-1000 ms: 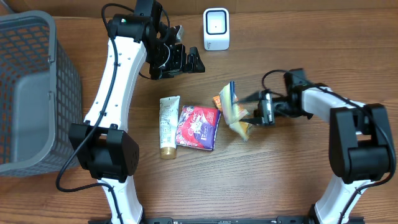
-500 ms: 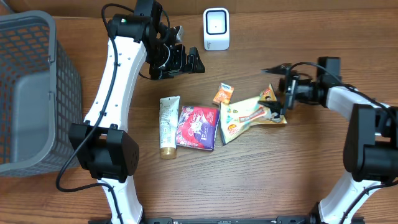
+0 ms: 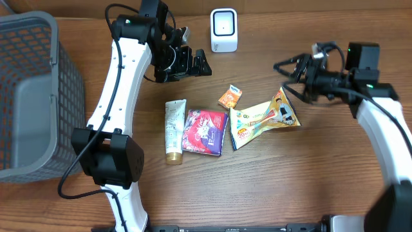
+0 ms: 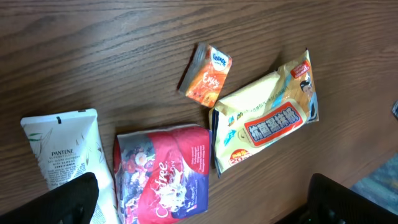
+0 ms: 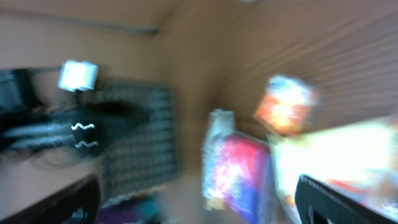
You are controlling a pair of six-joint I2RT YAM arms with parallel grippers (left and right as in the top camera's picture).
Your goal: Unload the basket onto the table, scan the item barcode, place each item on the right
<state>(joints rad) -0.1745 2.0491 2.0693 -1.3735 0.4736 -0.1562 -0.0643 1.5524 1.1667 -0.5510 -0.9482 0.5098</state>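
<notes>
A yellow wipes packet (image 3: 264, 118) lies flat on the wooden table, apart from both grippers. Left of it are a small orange packet (image 3: 230, 98), a red and purple pack (image 3: 205, 131) and a white Pantene tube (image 3: 174, 130). The white scanner (image 3: 223, 30) stands at the back. My right gripper (image 3: 287, 80) hangs open and empty just up and right of the yellow packet. My left gripper (image 3: 193, 58) hovers open and empty left of the scanner. The left wrist view shows the yellow packet (image 4: 267, 118), orange packet (image 4: 207, 76), red pack (image 4: 163, 177) and tube (image 4: 65, 146). The right wrist view is blurred.
A grey mesh basket (image 3: 32, 96) fills the far left of the table. Bare wood lies between the items and the front edge. Through the blur, the right wrist view shows the basket (image 5: 140, 143) and the red pack (image 5: 239, 171).
My right gripper has opened and let go of the yellow packet, which now lies flat on the table. The gripper has drawn back to the right. The left arm has not moved.
</notes>
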